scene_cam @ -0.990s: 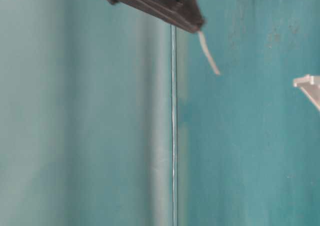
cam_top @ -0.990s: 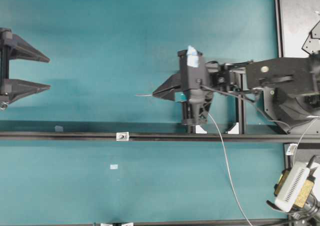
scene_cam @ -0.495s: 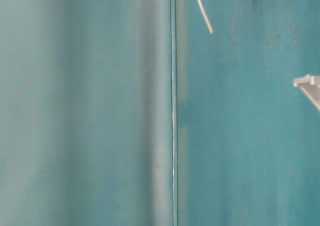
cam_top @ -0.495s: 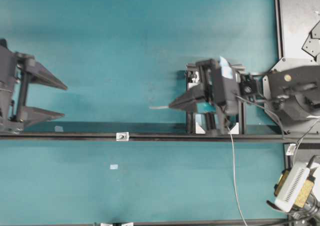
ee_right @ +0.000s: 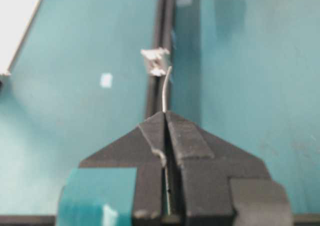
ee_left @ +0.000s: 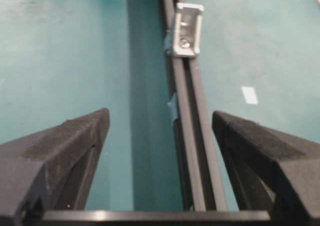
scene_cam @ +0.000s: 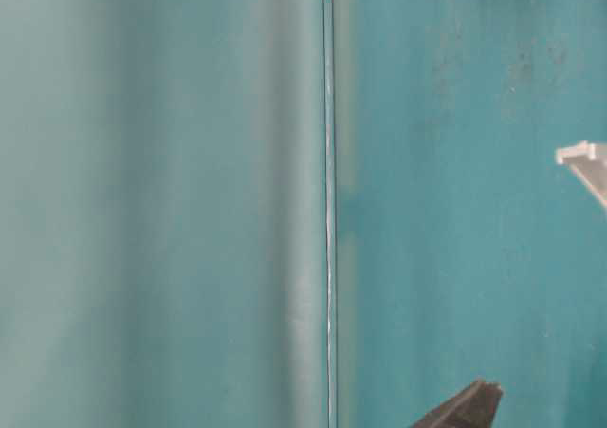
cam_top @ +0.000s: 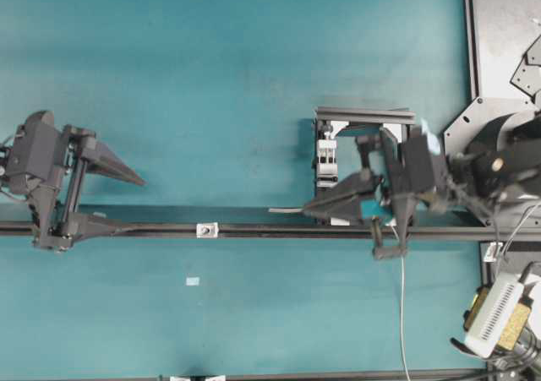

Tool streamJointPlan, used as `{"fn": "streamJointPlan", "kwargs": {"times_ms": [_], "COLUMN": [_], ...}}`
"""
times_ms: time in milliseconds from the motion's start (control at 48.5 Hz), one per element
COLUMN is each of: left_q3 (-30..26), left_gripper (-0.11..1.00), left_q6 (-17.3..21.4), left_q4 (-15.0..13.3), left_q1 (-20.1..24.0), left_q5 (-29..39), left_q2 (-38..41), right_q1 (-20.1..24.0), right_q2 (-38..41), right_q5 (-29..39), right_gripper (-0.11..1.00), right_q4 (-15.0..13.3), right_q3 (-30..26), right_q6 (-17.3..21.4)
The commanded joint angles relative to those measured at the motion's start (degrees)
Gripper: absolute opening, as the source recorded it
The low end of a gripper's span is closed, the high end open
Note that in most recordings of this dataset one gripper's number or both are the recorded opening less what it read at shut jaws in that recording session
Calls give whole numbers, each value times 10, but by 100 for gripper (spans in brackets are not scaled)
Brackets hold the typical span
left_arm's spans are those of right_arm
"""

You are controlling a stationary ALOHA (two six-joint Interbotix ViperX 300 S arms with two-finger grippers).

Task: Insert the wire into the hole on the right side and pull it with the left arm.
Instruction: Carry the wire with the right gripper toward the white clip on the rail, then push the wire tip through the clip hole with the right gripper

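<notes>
A: Location of wire (ee_right: 167,85)?
B: Clamped between closed fingers of right gripper (cam_top: 308,210); free tip projecting toward 9 o'clock in overhead view, over black rail (cam_top: 254,229), apart from bracket (cam_top: 206,230) carrying hole (ee_left: 185,43).
A: Status of left gripper (cam_top: 135,202)?
B: Fingers (ee_left: 65,146) spread wide, holding nothing, straddling rail at 9 o'clock of bracket, on teal tabletop (cam_top: 211,77).
</notes>
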Motion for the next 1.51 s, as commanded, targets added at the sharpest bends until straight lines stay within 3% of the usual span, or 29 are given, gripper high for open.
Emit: {"fn": "streamJointPlan", "kwargs": {"times_ms": [0,206,289,392,743,1485], "left_q3": [-11,-33,-40,-49,-80,-87], "left_gripper": [85,85,85,85,85,85], "left_q6": [1,5,6,10,18,22], "left_q4": [-2,-2,-2,-1,-2,-2], "left_q1": [-4,-11,-11,-11,-2,0], "left_q5": [-20,-20,-24,-31,-78,-78], "left_q2": [4,16,28,46,107,110], "right_q1": [34,101,122,133,134,134], "right_q2": [51,173,202,213,219,277], "right_q5": [-47,-103,-114,-123,-161,-214], "right_gripper": [0,0,0,0,0,0], "right_q4": [52,182,224,253,257,244], "right_q3": [-26,-100,-124,-129,-108,-123], "right_q6": [-17,-87,-114,-129,-131,-131]}}
